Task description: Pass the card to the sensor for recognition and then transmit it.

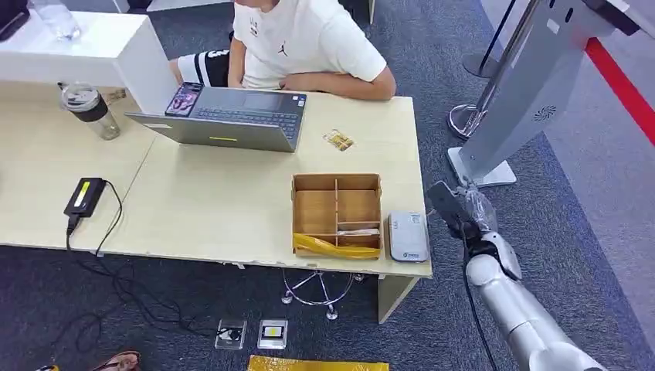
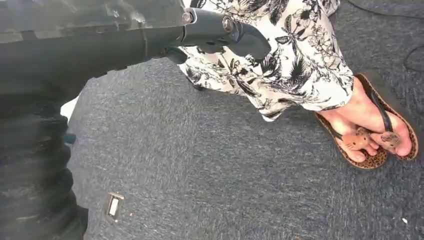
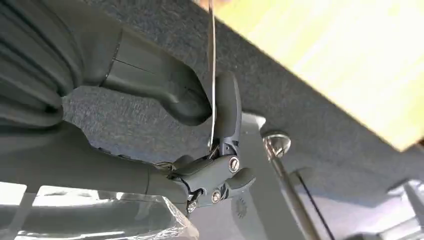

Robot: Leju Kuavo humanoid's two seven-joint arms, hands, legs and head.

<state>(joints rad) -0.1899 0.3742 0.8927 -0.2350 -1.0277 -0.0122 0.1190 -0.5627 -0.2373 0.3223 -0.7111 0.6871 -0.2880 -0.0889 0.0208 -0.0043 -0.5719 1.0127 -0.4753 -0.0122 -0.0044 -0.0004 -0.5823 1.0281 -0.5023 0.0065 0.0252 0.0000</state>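
Note:
My right hand (image 1: 470, 222) hangs just off the table's right end, beside the grey-white sensor box (image 1: 408, 236) that lies at the table's front right corner. It holds a thin pale card (image 1: 445, 201), a short way right of the sensor and apart from it. In the right wrist view the card (image 3: 212, 55) shows edge-on as a thin line, pinched between the thumb and a finger of my right hand (image 3: 200, 100). My left hand (image 2: 215, 27) hangs over the grey carpet with its fingers stretched out and nothing in them.
A partitioned wooden box (image 1: 337, 182) with a yellow item stands left of the sensor. A person sits behind a laptop (image 1: 232, 116) at the far side. A grey kiosk stand (image 1: 525, 93) rises to the right. Someone's sandalled foot (image 2: 370, 130) is near my left hand.

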